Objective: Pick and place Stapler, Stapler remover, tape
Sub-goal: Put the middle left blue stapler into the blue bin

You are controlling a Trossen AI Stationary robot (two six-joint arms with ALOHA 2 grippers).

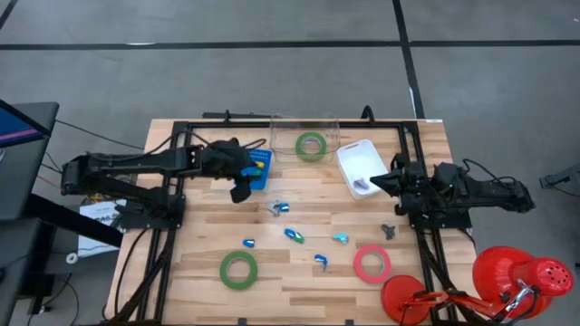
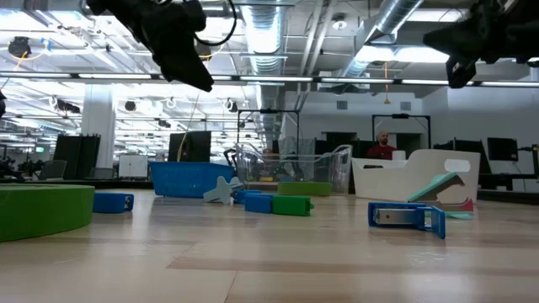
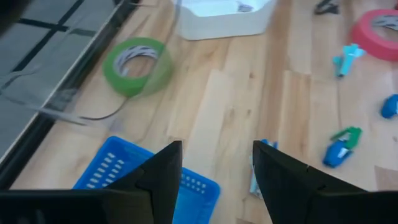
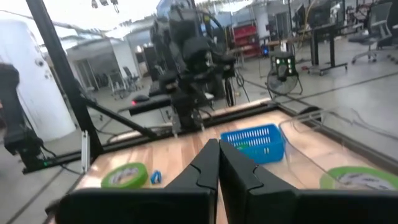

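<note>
light: bright, even, overhead | shadows: soft | glare: ceiling lights (image 2: 50, 46) | blur: both wrist views, low foreground

Green tape 1 (image 1: 311, 146): flat, 12 o'clock, inside the clear bin.
Green tape 2 (image 1: 238, 269): flat, 7 o'clock, near front edge.
Pinkish-red tape (image 1: 372, 263): flat, 5 o'clock.
Small blue staplers (image 1: 294, 234): scattered mid-table, between the rolls.

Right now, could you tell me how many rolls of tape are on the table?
3: one green roll inside the clear container at the far edge, a second green roll near-left, and a pinkish-red roll near-right. None appears hidden.
</note>
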